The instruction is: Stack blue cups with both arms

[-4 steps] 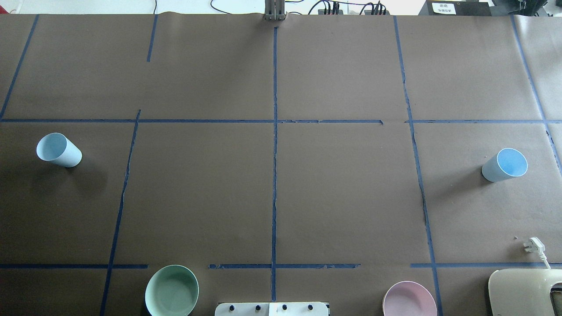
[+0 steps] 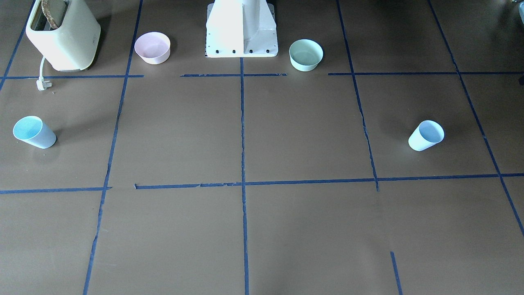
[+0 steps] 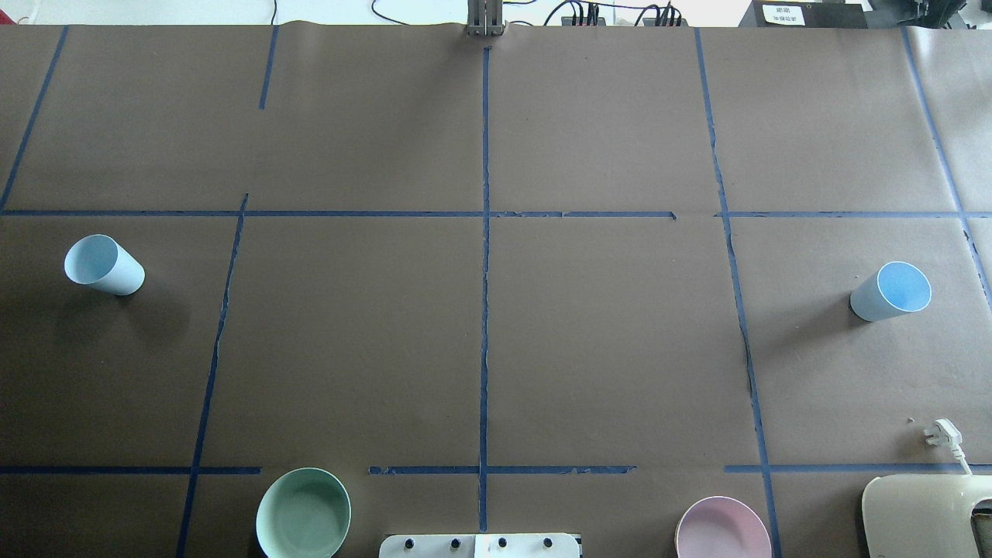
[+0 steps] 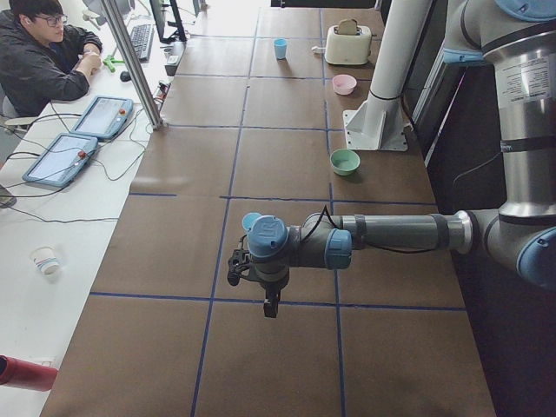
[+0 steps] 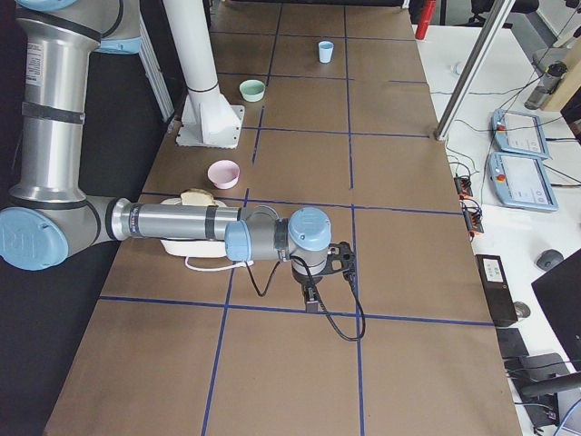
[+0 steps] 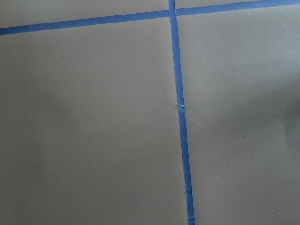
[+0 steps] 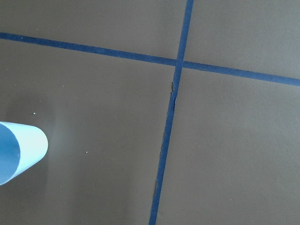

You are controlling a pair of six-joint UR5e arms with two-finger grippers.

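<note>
Counting two smooth, tapered blue tumblers upright on matte brown paper (image 3: 604, 349): the left cup (image 3: 104, 265) stands some way from the left gripper (image 4: 268, 300) and the right cup (image 3: 891, 291) near the right gripper (image 5: 311, 295). I cannot tell whether either gripper is parted or closed. Two round bowls, the mint bowl (image 3: 303, 513) and the pink bowl (image 3: 722, 531), sit well apart from both grippers.

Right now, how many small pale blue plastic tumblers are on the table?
2. One pale blue plastic tumbler stands upright on the robot's far left, the other tumbler on its far right; none looks hidden.
</note>
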